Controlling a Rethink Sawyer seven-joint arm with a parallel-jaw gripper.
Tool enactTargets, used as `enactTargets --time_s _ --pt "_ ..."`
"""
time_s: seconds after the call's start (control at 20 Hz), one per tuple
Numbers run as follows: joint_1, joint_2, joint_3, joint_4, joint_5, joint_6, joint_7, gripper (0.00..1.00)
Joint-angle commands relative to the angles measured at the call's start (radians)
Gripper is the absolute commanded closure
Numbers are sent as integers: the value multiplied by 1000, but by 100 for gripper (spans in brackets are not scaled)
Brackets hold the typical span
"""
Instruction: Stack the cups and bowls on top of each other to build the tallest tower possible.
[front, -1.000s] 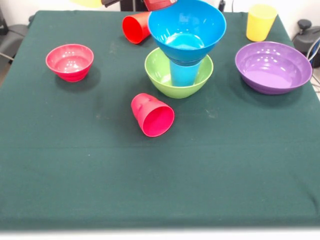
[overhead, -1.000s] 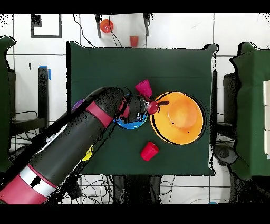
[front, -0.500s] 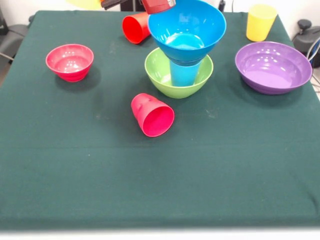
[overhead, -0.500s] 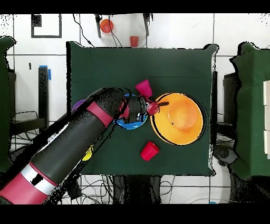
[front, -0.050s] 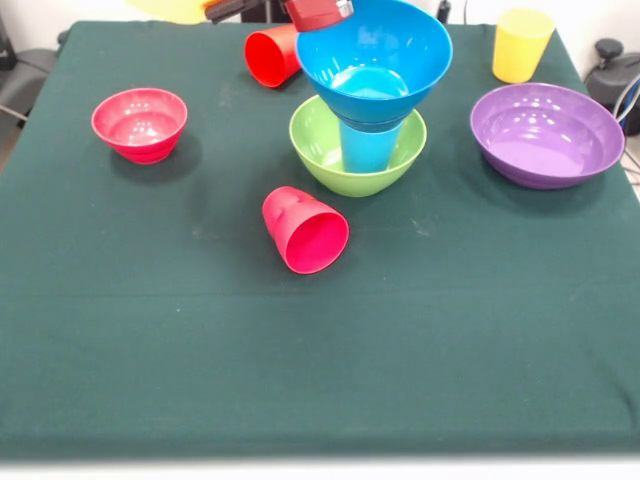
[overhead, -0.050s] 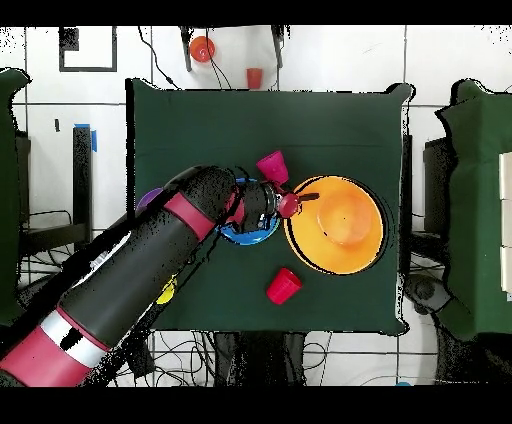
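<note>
Claw (overhead, -0.050s: 290, 203) clamped on orange bowl (overhead, -0.050s: 340, 225) rim | blue bowl (front, -0.050s: 373, 60) just beside | tower (front, -0.050s: 362, 120) below

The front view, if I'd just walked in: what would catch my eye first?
Probably the little tower in the middle: a light blue cup stands in a green bowl, with a big blue bowl perched on the cup. Next, a red cup lies tipped on its side just in front of it. From overhead, a huge orange-yellow bowl at the end of the red and black arm steals the show.
</note>
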Motion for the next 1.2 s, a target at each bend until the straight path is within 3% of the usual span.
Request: enactTargets --time_s 0.05,1.2 --pt "9 45 97 -37 65 66 217 100" --pt "51 38 85 -37 133 167 177 100"
